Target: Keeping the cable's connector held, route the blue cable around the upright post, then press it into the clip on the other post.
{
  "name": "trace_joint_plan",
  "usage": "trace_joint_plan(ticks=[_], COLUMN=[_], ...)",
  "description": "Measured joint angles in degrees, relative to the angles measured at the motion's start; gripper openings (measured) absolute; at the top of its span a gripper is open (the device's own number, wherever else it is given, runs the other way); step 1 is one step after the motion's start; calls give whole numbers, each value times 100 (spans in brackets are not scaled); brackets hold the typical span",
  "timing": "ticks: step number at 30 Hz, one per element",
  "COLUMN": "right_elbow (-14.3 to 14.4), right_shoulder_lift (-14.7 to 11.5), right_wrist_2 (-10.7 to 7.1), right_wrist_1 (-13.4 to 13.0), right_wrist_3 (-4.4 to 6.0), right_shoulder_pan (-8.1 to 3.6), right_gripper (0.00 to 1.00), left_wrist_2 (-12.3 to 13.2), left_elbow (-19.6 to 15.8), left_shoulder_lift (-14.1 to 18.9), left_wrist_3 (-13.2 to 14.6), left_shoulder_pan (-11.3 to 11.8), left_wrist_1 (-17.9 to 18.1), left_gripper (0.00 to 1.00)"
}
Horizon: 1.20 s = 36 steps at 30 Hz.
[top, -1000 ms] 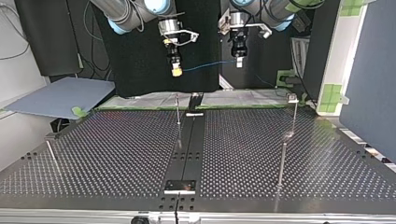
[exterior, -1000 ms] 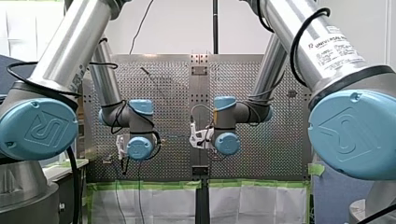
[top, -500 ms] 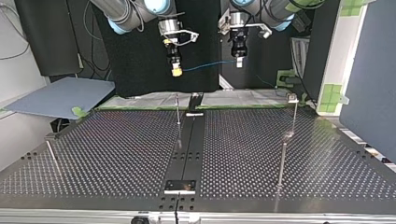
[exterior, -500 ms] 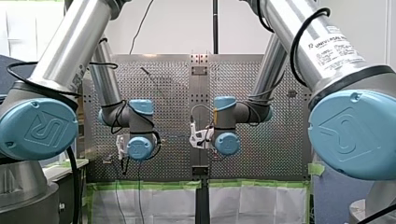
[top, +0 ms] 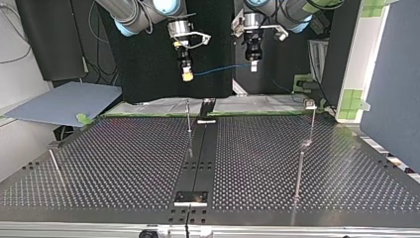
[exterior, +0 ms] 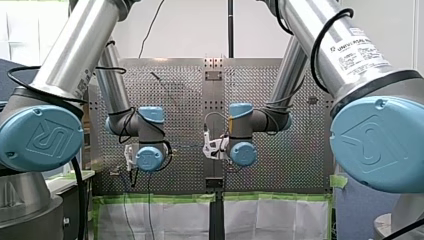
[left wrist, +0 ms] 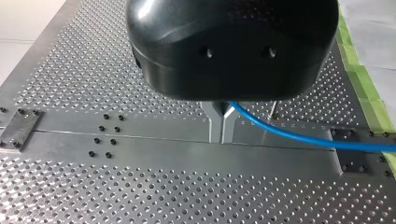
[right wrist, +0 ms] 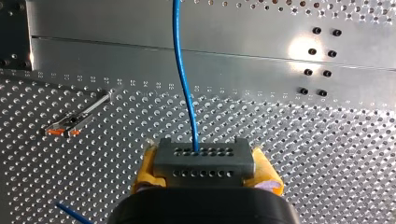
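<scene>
Our right hand (top: 187, 75) is clamped on the connector (right wrist: 203, 163); our left hand (top: 253, 67) is pinched on the cable (top: 218, 70); it spans level between them, above the desk (top: 124, 163); the post (top: 188, 116) stands below, nearer our right hand.

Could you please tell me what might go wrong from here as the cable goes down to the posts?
The blue cable spans a short gap between my right gripper, clamping the connector, and my left gripper; pulling apart could strain it at the connector. The upright post is thin, so a lowering gripper might knock it.
</scene>
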Motion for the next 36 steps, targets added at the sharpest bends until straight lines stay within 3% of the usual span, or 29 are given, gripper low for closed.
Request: trace_joint_plan(ticks=[12, 17, 23, 31, 36], right_elbow=[3, 44, 51, 52, 52], right_shoulder_lift=[2, 195, 428, 473, 474], right_wrist_2=[3, -22, -26, -26, -26], right_wrist_1=[-14, 178, 320, 334, 334], right_wrist_3=[-9, -46, -52, -53, -53], right_shoulder_pan=[-23, -106, -121, -123, -123], right_gripper=[0, 0, 0, 0, 0], left_wrist_2=[0, 0, 0, -15, -40], left_elbow=[-1, 0, 0, -7, -15], left_shoulder_lift=[0, 0, 0, -24, -116], left_wrist_3=[25, 26, 26, 48, 97], left_shoulder_pan=[-16, -18, -17, -6, 15], left_wrist_1=[76, 79, 79, 55, -140], left_gripper=[0, 0, 0, 0, 0])
